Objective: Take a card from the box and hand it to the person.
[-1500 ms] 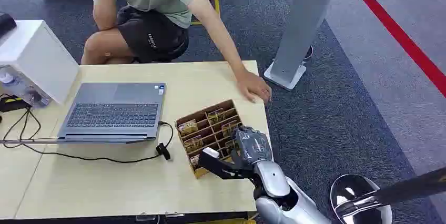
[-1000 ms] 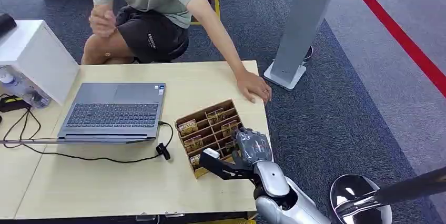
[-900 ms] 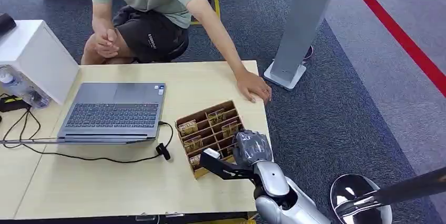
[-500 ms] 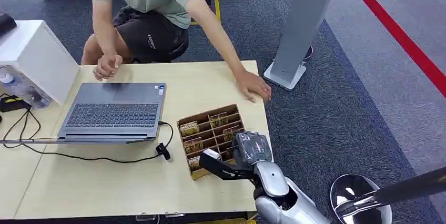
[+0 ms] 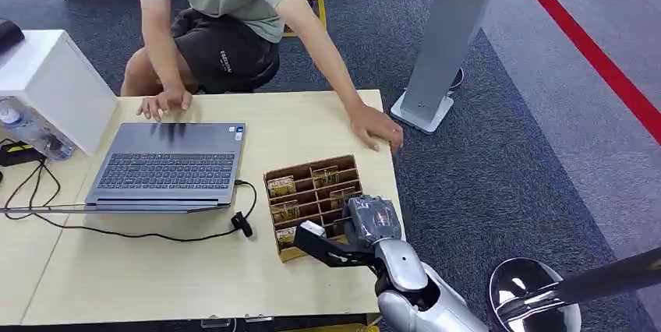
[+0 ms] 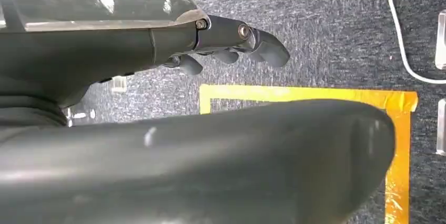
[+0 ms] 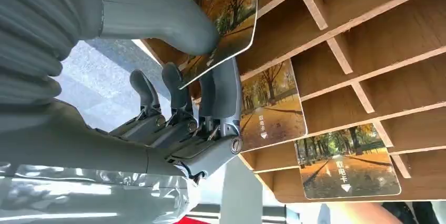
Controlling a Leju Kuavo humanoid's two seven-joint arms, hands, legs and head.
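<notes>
The robot's right hand (image 7: 173, 77) is pinching a glossy autumn-tree card (image 7: 226, 19) between thumb and fingers, the card sitting partly in a near compartment of the brown slotted wooden box (image 5: 312, 192). The left hand (image 6: 231, 45) is hanging, fingers open, holding nothing. The extraction step appears underway; next the card likely needs lifting clear, then carrying toward the person's hand (image 5: 376, 128) resting beyond the box.

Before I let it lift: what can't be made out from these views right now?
- Head view: the right hand covers the box compartment it reaches into, hiding the card.
- Right wrist view: the thumb and fingers overlap the card; how firmly it is pinched is unclear.
- Left wrist view: the left hand is partly cut off behind a dark body part.
</notes>
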